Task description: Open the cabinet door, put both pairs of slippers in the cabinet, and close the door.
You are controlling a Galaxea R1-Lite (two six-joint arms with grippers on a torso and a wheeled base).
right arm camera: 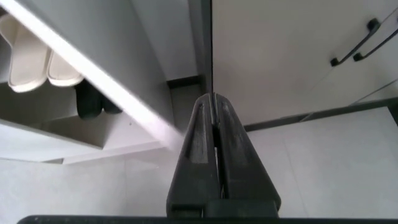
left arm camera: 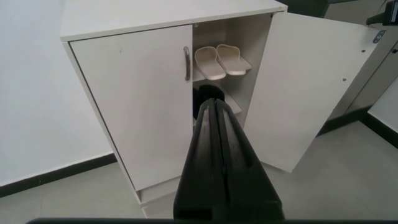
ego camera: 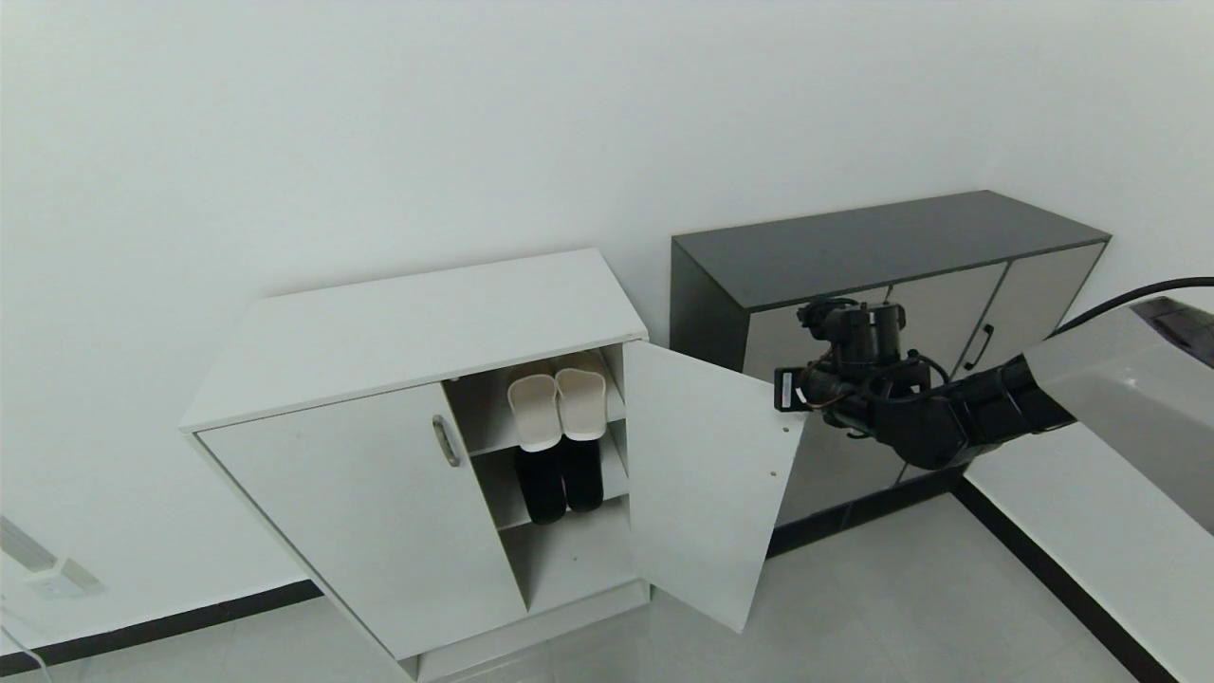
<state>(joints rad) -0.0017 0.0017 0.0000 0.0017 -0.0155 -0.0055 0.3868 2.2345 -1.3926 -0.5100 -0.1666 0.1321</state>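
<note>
Jaws on both grippers are pressed together, holding nothing. The right gripper sits just beside the free edge of the open door, and the left gripper faces the opening. Inside the smooth, flat-panelled white cabinet, rounded cream slippers lie on the upper shelf, with black slippers on the shelf below.

The right arm comes in from 3 o'clock and stretches toward 9 o'clock. The right gripper has its fingers pressed together, and so does the left gripper.
</note>
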